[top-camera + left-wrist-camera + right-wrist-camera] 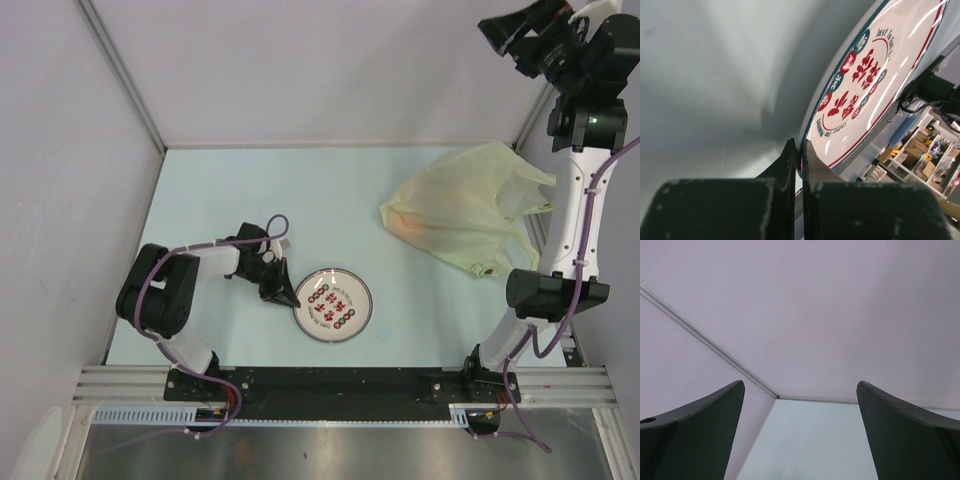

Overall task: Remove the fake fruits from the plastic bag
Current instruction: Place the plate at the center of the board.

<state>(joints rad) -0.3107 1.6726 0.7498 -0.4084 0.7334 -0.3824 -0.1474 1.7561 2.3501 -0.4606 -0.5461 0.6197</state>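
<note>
The thin, crinkled, pale yellowish plastic bag (465, 215) is lying far right on the pale table (250, 190), its long axis running left-right and its handles pointing right. The left pincer (288, 297) is pressing together at the rim of the round white plate (356, 293). The right pincer (497, 32) is hovering high, spread apart and empty.

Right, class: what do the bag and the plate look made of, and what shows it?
Bag: probably thin plastic film; pale, translucent, crinkled and slumped. Plate: hard and glossy, white with printed marks; reflections suggest glazed ceramic or melamine, unclear which.

My plastic bag (470, 210) lies crumpled, pale yellowish, far right. Something orange shows through, maybe a fake fruit (408, 226).
</note>
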